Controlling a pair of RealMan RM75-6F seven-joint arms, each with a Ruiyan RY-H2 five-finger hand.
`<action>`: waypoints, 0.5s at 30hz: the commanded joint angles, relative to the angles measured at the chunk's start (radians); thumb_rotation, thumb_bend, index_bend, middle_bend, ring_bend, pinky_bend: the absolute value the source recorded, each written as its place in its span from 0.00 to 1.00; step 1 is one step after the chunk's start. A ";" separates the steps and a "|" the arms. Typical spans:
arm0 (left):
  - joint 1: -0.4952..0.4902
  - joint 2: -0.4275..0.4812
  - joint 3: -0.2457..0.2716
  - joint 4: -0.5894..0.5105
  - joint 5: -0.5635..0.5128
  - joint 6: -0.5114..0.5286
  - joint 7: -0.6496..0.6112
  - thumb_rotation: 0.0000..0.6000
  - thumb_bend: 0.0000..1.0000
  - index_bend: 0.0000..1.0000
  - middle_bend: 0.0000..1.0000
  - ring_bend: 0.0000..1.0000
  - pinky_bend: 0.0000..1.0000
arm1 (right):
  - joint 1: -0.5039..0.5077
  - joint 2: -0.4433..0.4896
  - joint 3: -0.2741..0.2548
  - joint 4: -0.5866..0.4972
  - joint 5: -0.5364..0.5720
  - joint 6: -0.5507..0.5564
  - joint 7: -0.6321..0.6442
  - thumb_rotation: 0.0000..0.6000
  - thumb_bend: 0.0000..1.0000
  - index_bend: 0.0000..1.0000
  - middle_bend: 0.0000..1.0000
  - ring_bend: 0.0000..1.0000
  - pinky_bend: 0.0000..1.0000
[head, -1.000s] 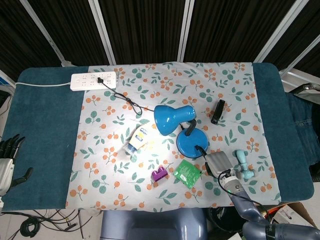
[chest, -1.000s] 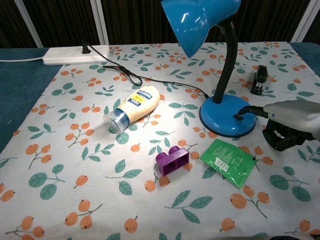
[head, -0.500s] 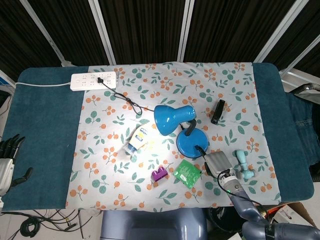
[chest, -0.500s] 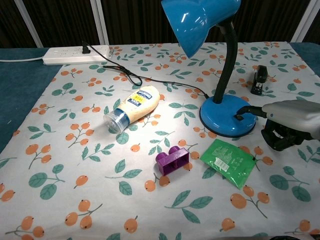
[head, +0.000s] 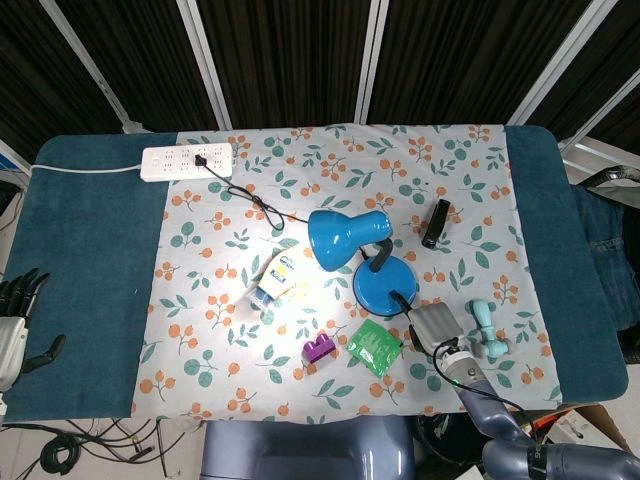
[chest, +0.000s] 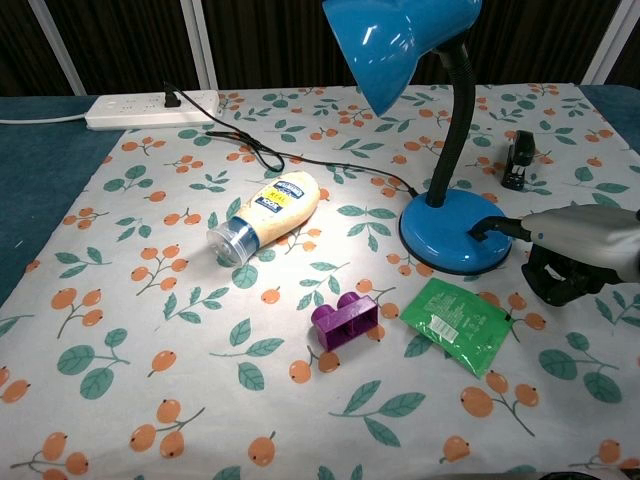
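lamp (head: 352, 245): bright blue, black neck
my right hand (chest: 583, 245): grey and black
packet (chest: 457, 324): green
block (chest: 346, 320): purple
cloth (head: 250, 150): white, orange-fruit print

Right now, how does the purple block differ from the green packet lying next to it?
The purple block is a chunky, raised brick with studs on top; the green packet is a thin, flat pouch. The block is plain purple, the packet printed with small markings. The packet covers more cloth and lies nearer the right hand. Both rest on the floral cloth in front of the lamp base.

Lab: black curtains (head: 290, 60), metal framing (head: 205, 45)
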 joint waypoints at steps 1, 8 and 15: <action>0.000 0.000 0.000 0.001 0.000 -0.001 0.000 1.00 0.29 0.00 0.00 0.00 0.00 | 0.002 0.000 -0.002 0.000 0.005 -0.003 -0.005 1.00 0.70 0.00 0.81 0.83 0.74; 0.000 0.000 -0.001 0.001 -0.001 -0.001 0.001 1.00 0.29 0.00 0.00 0.00 0.00 | 0.009 -0.002 -0.004 0.004 0.019 -0.009 -0.013 1.00 0.70 0.00 0.81 0.83 0.74; 0.000 0.000 -0.001 0.001 -0.002 -0.002 0.001 1.00 0.29 0.00 0.00 0.00 0.00 | 0.016 -0.001 -0.008 0.008 0.036 -0.020 -0.019 1.00 0.70 0.10 0.81 0.83 0.74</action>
